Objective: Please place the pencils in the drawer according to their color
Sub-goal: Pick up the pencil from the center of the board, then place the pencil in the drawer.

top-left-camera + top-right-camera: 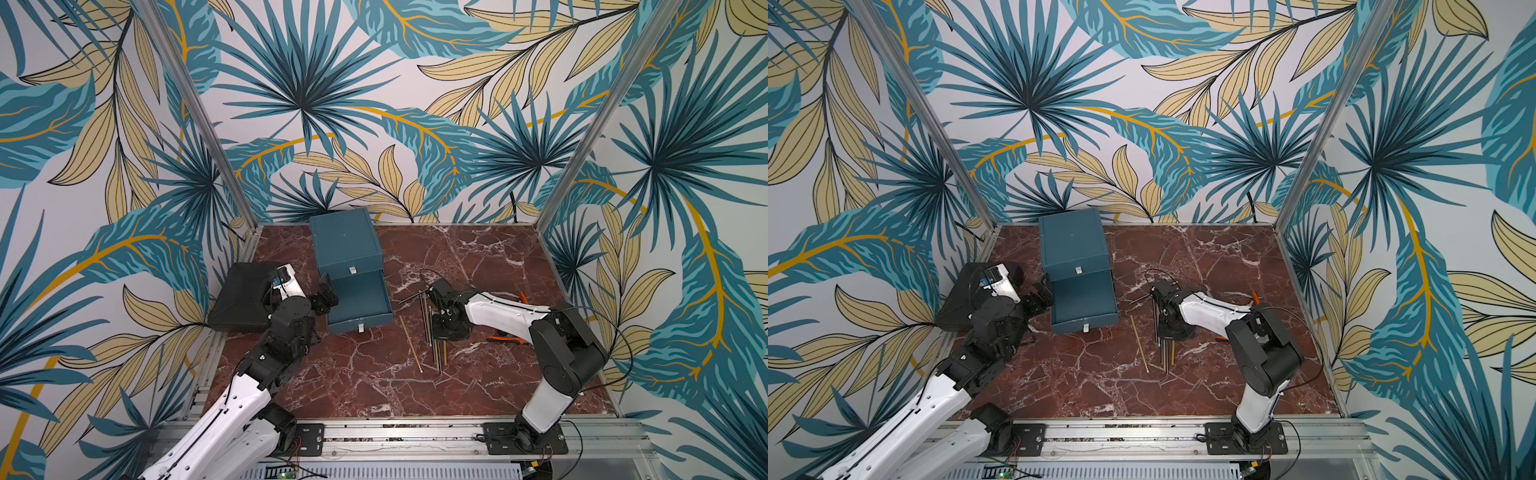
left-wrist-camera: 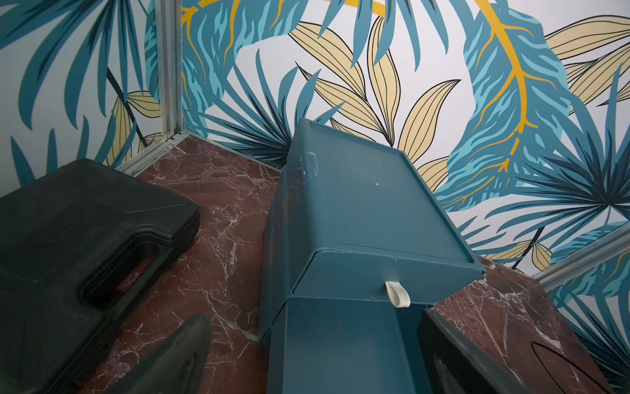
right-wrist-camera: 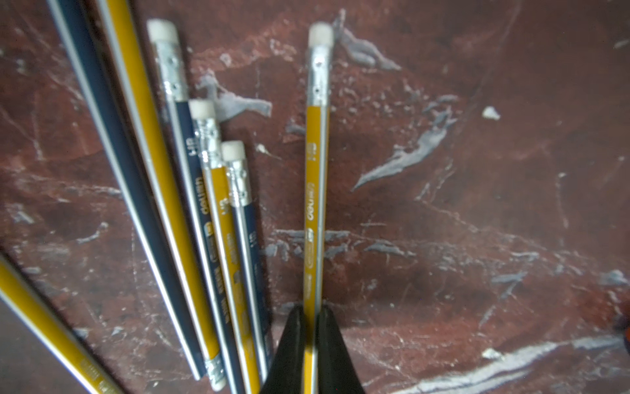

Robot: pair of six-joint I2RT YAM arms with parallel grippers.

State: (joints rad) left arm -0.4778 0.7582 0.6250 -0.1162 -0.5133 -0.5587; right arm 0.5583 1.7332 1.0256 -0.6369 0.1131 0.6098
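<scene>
Our right gripper (image 3: 308,324) pinches one yellow pencil (image 3: 315,191) at frame bottom; the left gripper (image 1: 327,296) has its jaws spread. The open drawer (image 1: 359,303) looks empty and the other pencils (image 3: 225,238) lie at frame left, so we judge sorting barely begun.

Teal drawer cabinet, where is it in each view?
Top view: drawer cabinet at the back, left of centre.
Top view: same spot.
Left wrist: fills the centre.
Right wrist: not in it.
Shared landmark: black case beside it, absent from right wrist.
</scene>
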